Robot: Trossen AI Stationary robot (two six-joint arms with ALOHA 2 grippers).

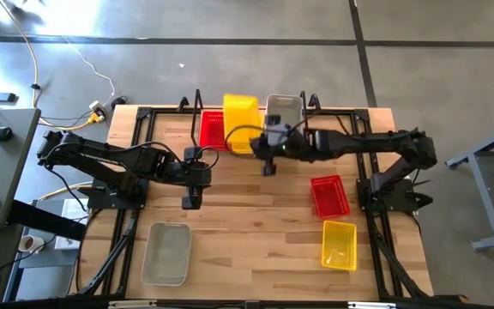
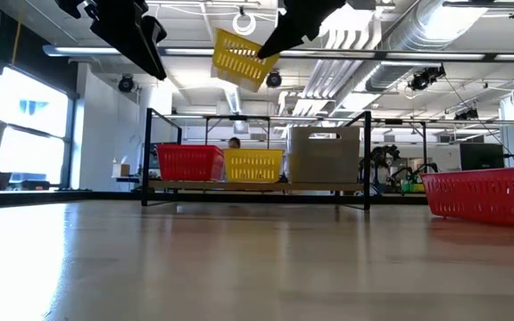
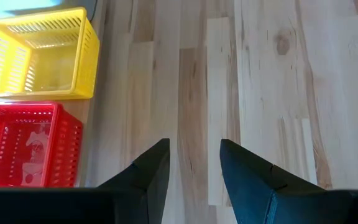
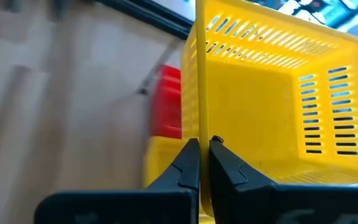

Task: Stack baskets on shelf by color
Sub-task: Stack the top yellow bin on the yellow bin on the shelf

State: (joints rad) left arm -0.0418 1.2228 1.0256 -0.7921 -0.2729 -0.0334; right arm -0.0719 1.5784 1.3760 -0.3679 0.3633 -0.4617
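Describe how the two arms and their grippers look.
Both arms are dark, jointed and slim, on black frames. The left gripper has two black tapered fingers with angular tips. The right gripper has matching black fingers; a pale grey block sits at its wrist in the high view.

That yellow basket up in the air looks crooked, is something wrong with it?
The yellow basket hangs tilted above the shelf, pinched by one wall in the right gripper. Nothing looks broken or spilled.

Overhead, table-level, 2 wrist close-ups
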